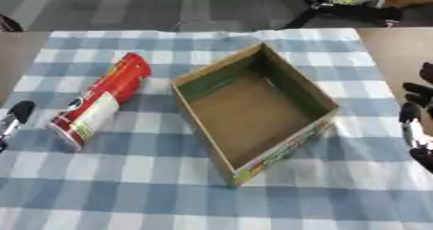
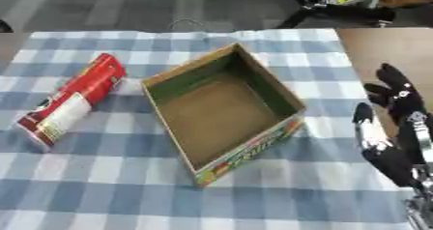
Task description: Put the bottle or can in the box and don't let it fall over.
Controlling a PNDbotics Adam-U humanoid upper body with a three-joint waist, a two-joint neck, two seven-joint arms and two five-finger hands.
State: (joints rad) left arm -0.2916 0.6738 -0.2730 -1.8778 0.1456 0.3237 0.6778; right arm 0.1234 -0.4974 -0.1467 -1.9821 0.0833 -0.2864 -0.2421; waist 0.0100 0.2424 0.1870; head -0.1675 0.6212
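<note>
Left of frame centre, one tall red cylindrical can (image 1: 100,100) lies on its side on the blue-and-white checked cloth (image 1: 169,190), just beside one empty brown cardboard box (image 1: 253,106), probably awaiting pickup. One left hand (image 1: 15,118) barely shows at the left edge, its state unreadable. One right hand (image 2: 393,127) rests released, fingers up, lower right.

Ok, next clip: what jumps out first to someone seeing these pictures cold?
The open cardboard box sits empty at the middle of the blue checked tablecloth, turned at an angle. To its left a red can lies on its side, apart from the box. The right hand waits open at the right edge; only a bit of the left hand shows at the left edge.
</note>
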